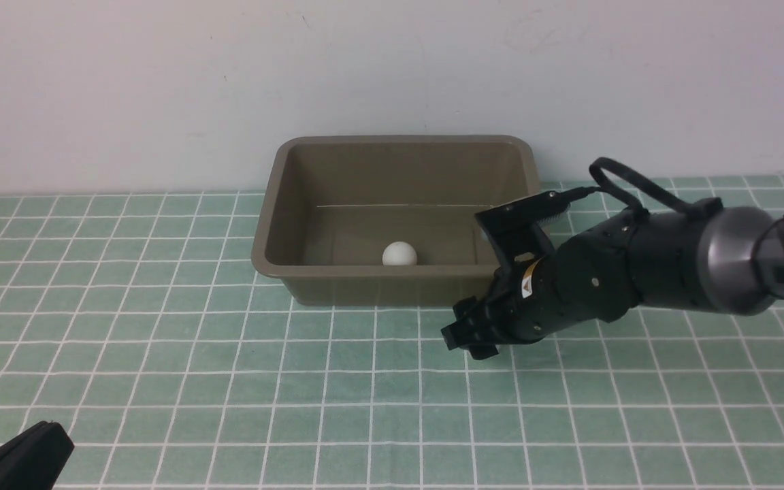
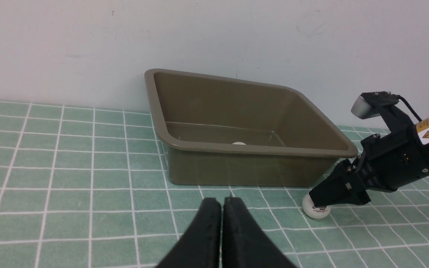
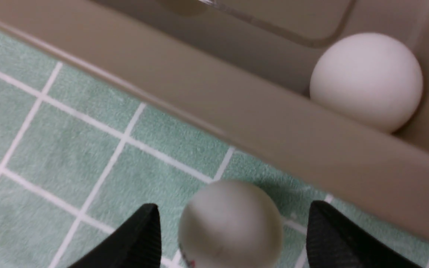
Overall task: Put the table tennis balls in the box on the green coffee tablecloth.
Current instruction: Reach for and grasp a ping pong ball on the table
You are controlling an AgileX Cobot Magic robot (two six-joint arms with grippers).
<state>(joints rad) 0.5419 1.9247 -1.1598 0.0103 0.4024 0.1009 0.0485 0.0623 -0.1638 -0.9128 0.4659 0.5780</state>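
**Right hand open around a ball just in front of the box**

From my station I saw the olive-brown box standing upright on the green checked cloth, its open top clear to me and a pale wall behind it. I used that box as my landmark for everything else.

My right hand was low in front of the box, toward the right end of its near side. It was released: its two fingers stood apart, one on either side of a white ball, and I could see cloth between each finger and the ball. That ball sat on the cloth, near the front of the box but outside it. The left wrist view showed me some small print on it.

Inside the box, I made out one white ball near the front wall, around the middle of its length. To the right of that, also inside the box, I caught only a sliver of another ball, mostly hidden behind my right hand.

My left hand was well apart from the box, in front of it and to its left. It was clenched on nothing, its fingertips drawn together.
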